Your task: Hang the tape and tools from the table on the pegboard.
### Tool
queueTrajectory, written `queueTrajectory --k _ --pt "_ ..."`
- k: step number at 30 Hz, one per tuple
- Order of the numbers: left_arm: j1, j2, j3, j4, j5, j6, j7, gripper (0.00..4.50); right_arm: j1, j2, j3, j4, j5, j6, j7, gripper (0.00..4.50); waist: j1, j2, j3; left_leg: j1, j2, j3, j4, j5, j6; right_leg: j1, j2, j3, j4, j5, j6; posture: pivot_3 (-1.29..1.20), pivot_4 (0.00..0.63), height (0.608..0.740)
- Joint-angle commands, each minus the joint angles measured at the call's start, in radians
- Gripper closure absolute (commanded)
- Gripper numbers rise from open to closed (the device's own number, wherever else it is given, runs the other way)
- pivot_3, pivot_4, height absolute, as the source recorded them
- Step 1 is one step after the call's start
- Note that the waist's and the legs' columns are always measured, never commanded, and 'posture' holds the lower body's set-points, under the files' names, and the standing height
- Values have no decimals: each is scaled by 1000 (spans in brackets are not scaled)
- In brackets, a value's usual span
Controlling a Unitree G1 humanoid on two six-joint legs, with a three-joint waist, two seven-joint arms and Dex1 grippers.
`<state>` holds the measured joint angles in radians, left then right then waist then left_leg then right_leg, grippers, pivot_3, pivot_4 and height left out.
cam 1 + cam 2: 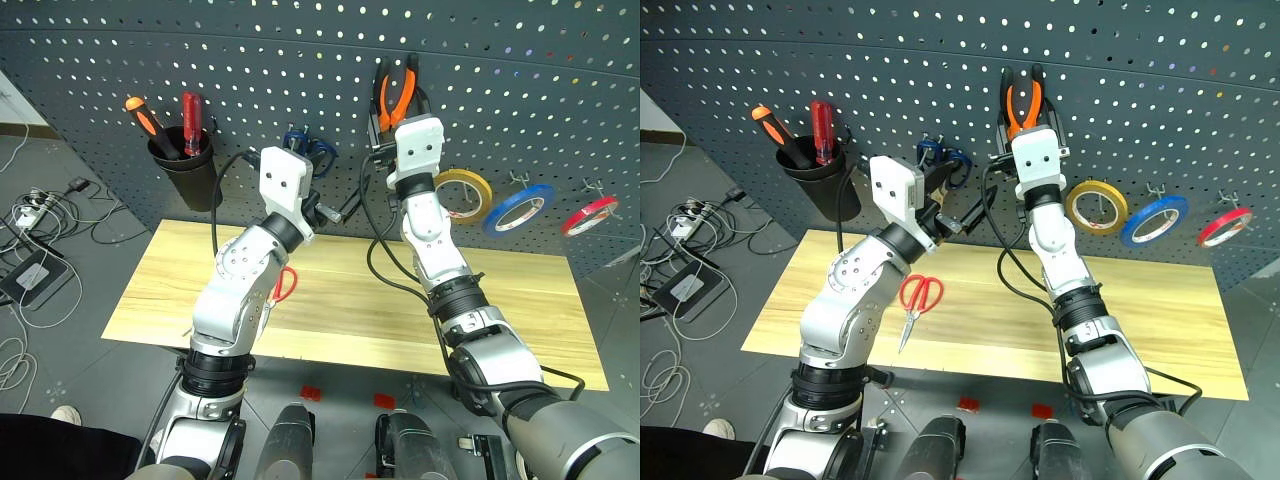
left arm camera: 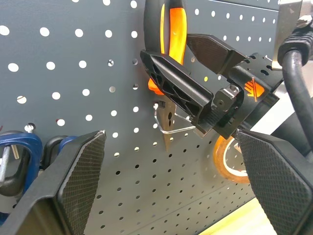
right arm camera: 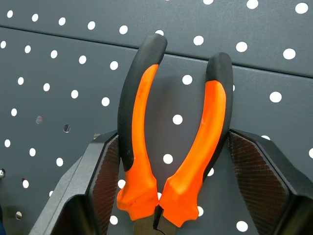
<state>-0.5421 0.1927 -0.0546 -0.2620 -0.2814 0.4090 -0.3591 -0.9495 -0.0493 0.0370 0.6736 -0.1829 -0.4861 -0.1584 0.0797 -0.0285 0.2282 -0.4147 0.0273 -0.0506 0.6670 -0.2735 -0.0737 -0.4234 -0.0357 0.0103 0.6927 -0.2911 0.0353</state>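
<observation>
Here the right tool (image 3: 168, 186) loosely straddled the pliers (image 3: 171, 142); left tool (image 2: 171, 186) gaped empty. Withdrawing crookedly might drag them off their hook (image 2: 168, 128).

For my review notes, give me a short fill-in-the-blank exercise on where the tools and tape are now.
1. The pliers, handles up, sit between the fingers of the ____ gripper.
2. The red-handled scissors lie on the ____.
3. On the pegboard, the yellow-tan tape roll hangs beside a ____ roll.

Missing words: right; table; blue
</observation>
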Motion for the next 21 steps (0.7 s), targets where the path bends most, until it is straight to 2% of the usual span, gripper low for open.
queueTrajectory --k 1,7,10,15,21 --pt "1 1 2 -46 2 -6 4 0 -7 -13 -15 -25 6 -14 -10 30 0 0 0 0 0 0 0 0 0 0 0 0 0 0 0 263 161 740" --pt "10 -1 0 -51 -1 -4 4 0 23 -19 -17 -83 26 15 23 30 0 0 0 0 0 0 0 0 0 0 0 1 1 0 0 249 167 740" --pt "32 2 -5 -67 -5 5 0 0 58 -15 -18 -154 90 89 112 30 0 0 0 0 0 1 0 0 0 0 0 1 1 0 0 242 172 740" --pt "74 6 -6 -105 -12 27 -2 0 183 -26 -12 -408 202 288 257 30 0 0 0 0 0 0 0 0 0 0 0 1 1 0 0 221 192 740" --pt "148 15 -9 -158 -19 64 1 0 309 -63 10 -641 247 456 359 30 -3 0 0 1 0 0 0 0 1 0 0 2 2 0 0 199 209 740"
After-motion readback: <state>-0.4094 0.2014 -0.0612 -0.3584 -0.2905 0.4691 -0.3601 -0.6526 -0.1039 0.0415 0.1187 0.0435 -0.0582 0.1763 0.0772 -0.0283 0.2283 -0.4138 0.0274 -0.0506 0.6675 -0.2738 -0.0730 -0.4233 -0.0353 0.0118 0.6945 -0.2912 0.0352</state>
